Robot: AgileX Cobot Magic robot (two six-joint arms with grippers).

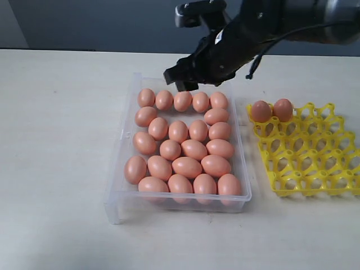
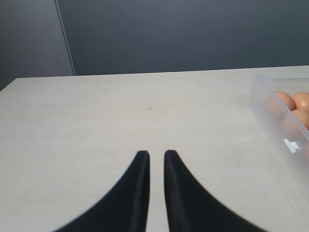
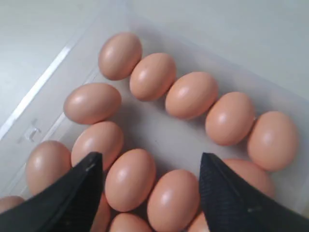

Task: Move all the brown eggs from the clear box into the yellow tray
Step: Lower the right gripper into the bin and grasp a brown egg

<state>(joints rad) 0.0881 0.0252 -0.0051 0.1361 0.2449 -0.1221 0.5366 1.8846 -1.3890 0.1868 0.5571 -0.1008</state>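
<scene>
The clear box (image 1: 116, 207) lies mid-table, holding many brown eggs (image 1: 187, 167) packed in rows. To its right lies the yellow tray (image 1: 315, 163), with two brown eggs (image 1: 261, 111) (image 1: 283, 109) in the cups of its far left corner. My right gripper (image 1: 183, 83) hangs open over the far end of the box. In the right wrist view its fingers straddle two eggs (image 3: 130, 179) (image 3: 174, 200) from above, holding nothing. My left gripper (image 2: 156, 153) is shut and empty over bare table, with the box wall (image 2: 277, 125) off to one side. It does not appear in the exterior view.
The pale table (image 1: 56, 140) stretches wide to the left of the box. A dark wall (image 1: 112, 22) runs behind the table. The right arm (image 1: 270, 28) comes in from the upper right, above the gap between box and tray.
</scene>
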